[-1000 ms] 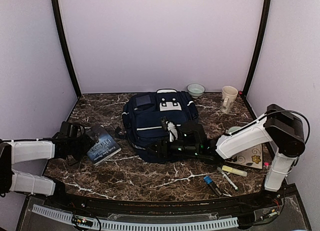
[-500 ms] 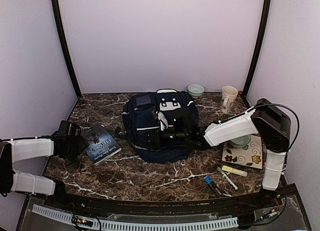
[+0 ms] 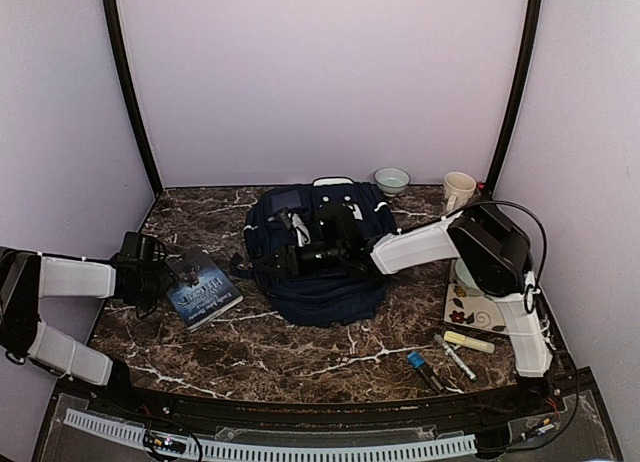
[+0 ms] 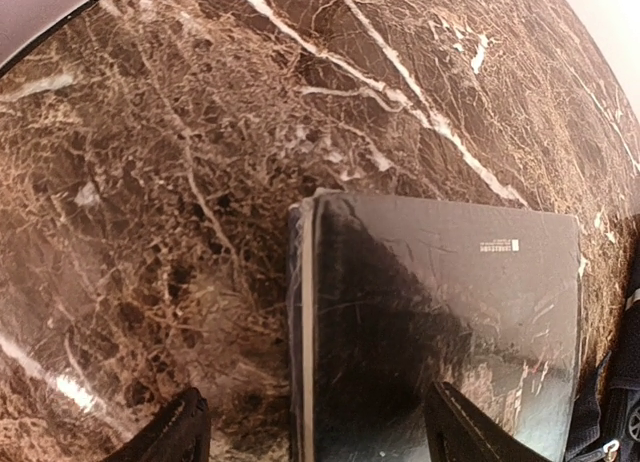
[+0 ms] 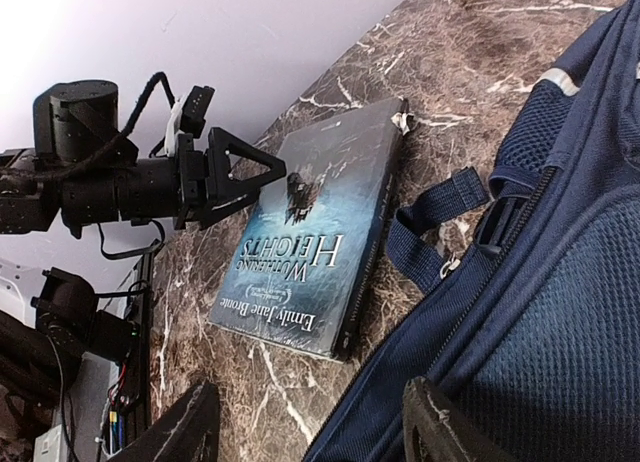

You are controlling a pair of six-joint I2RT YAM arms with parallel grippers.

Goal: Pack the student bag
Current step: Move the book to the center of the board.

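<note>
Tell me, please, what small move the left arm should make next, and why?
Probably ease the left gripper forward over the edge of the Wuthering Heights book before closing. Its jaws stand open astride that edge, and the book lies flat on the table, ungripped, beside the backpack.

The marble counter [image 3: 300, 352] is carrying the student bag [image 3: 330, 300], a book [image 3: 203, 290], a bowl [image 3: 391, 179], a mug [image 3: 458, 194] and a yellow highlighter [image 3: 468, 341]
</note>
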